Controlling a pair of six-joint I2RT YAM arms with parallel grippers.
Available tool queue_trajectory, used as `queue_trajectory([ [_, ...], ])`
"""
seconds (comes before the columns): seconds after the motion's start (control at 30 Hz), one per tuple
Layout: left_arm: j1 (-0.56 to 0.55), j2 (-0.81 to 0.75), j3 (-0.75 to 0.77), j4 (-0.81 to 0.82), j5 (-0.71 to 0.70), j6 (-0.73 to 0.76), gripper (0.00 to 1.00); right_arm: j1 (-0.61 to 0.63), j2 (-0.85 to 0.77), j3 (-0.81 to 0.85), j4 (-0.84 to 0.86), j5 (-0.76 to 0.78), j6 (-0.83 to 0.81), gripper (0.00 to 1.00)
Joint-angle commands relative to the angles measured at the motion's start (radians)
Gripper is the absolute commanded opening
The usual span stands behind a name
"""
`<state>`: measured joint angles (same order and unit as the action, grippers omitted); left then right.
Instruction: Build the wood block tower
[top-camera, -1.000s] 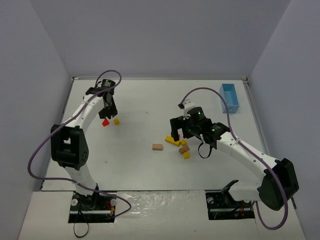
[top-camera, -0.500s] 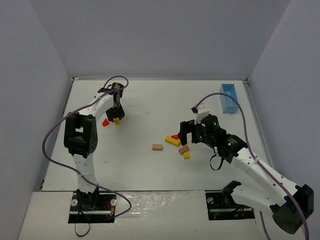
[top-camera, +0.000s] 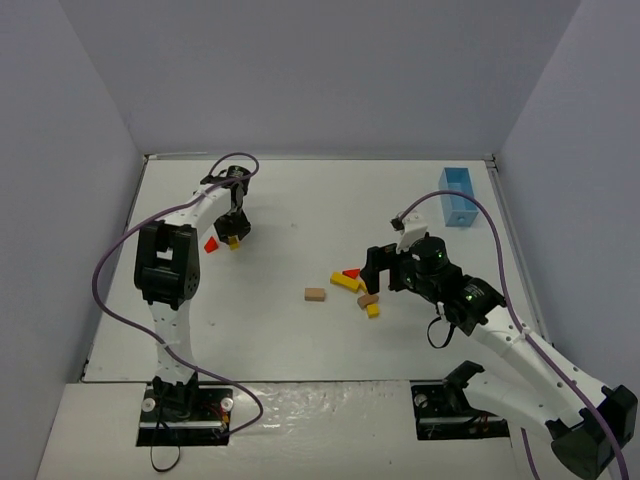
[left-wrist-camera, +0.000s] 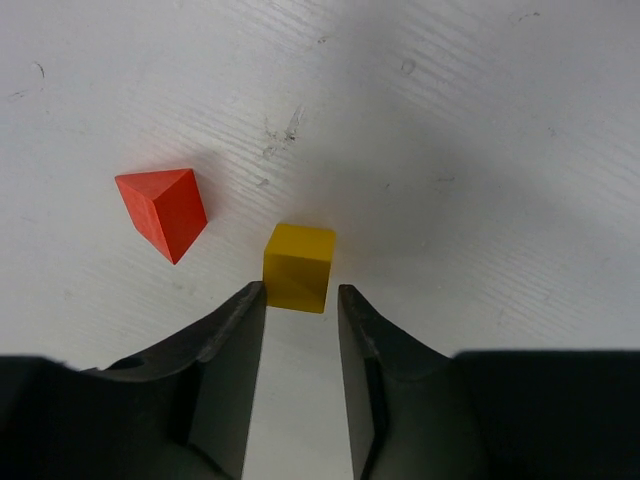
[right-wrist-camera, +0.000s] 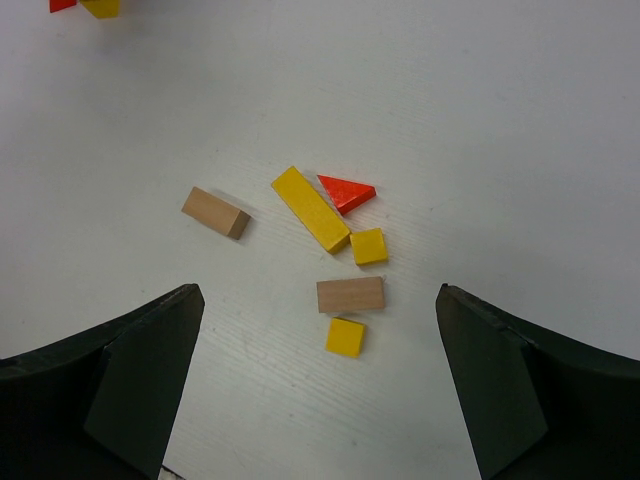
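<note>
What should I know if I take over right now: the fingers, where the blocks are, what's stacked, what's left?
Left gripper: its fingers flank the near end of a small yellow wooden cube at far left; I cannot tell whether it is gripped. A red triangular wooden wedge lies beside the cube.
Right gripper: open, hovering over the loose group of a long yellow wooden block, second red wedge, two small yellow pieces and a tan wooden cuboid. Another tan cuboid lies apart, to their left.
Done: nothing is stacked; all the blocks lie on the white table.
Left: the whole tower.
</note>
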<state>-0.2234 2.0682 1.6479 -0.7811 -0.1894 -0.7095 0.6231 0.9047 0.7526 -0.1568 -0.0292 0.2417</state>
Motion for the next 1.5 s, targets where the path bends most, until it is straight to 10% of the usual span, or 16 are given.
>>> queue_trajectory([
  [0.0,-0.003,-0.02,0.054,-0.004,-0.042,-0.018,0.29,0.0,-0.021,-0.009,0.026,0.019,0.007,1.0],
  [1.47,0.053,0.063,0.114,-0.029,-0.136,0.043,0.14,0.0,-0.016,-0.013,0.019,0.026,0.018,1.0],
])
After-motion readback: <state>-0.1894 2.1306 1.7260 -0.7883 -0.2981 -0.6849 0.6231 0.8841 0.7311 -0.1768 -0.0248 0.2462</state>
